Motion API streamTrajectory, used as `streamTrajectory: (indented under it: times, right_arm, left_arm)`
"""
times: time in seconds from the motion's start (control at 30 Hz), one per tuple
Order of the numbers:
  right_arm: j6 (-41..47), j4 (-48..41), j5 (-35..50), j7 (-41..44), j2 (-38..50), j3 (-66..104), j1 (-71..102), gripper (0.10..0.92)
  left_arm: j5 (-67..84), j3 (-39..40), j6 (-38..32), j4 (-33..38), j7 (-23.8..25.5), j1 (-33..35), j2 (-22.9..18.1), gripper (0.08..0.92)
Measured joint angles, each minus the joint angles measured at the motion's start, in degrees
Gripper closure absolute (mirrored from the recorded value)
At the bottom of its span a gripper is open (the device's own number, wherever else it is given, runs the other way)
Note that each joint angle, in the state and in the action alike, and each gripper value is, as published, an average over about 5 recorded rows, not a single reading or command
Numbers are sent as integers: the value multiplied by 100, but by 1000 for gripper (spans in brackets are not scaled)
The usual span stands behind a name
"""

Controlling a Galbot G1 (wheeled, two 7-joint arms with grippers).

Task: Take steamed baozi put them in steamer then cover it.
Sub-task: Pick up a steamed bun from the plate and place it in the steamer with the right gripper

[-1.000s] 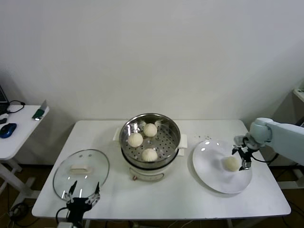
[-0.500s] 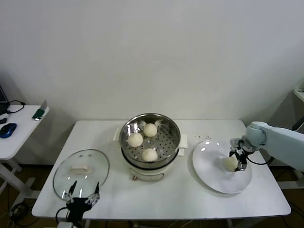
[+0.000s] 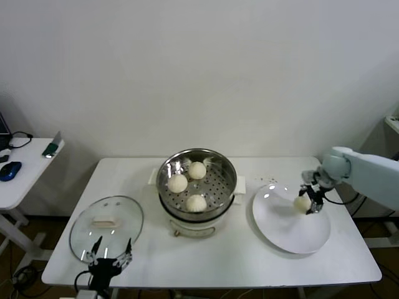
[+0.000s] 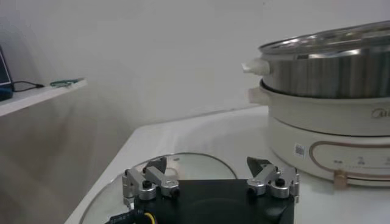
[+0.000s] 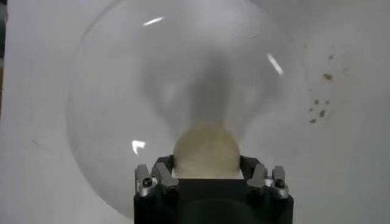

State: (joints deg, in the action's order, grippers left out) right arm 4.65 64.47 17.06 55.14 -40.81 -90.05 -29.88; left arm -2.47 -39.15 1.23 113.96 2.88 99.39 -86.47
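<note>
head view: three buns (image 3: 187, 185) are seen lying on the perforated tray inside the steamer (image 3: 197, 185), which stands at the middle of the table (image 3: 249, 261). the fourth bun (image 3: 302, 203) is clasped between the fingers of the right gripper (image 3: 310, 200) above the plate (image 3: 290, 232) on the right, and appears to be lifted off it. the cover (image 3: 106, 225) is laid flat on the table to the left of the steamer, handle up, and the left gripper (image 3: 109, 260) is parked just in front of it at the table's near edge, its fingers spread wide and nothing held. by this showing, three quarters of the loading is judged done; the last bun is yet to be carried across and set in the pot, and the cover is yet to be put on. no writing can be read here.

left wrist view: the left gripper (image 4: 210, 182) is shown spread open and empty over the near rim of the cover (image 4: 183, 165), with the steamer (image 4: 329, 103) beyond. a small sticker and a faint brand mark are seen on the cream base, too small to be read.

right wrist view: the bun (image 5: 206, 151) is seen pinched from both sides by the right gripper (image 5: 207, 171), with the plate (image 5: 122, 91) below. a few dark specks are scattered on the table beside the plate. no label is visible.
</note>
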Motion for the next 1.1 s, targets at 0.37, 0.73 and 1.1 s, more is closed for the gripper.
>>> streamTrajectory:
  times: [0.37,0.73,1.1]
  right_arm:
    - [48,1059,1353,204,-531,-1405,-2567,321]
    - [571,1921,2686,-125,-1446,-1519,-3507,321]
    - [1093,1978,3240,-722,-2406,-1376,-3020,321]
  left_arm:
    - [-14,44,10,73,13,7,31,177]
    - [-16,86,-14,188,12,108,34,177]
    - [1,86,-32,235,7,137,53,177]
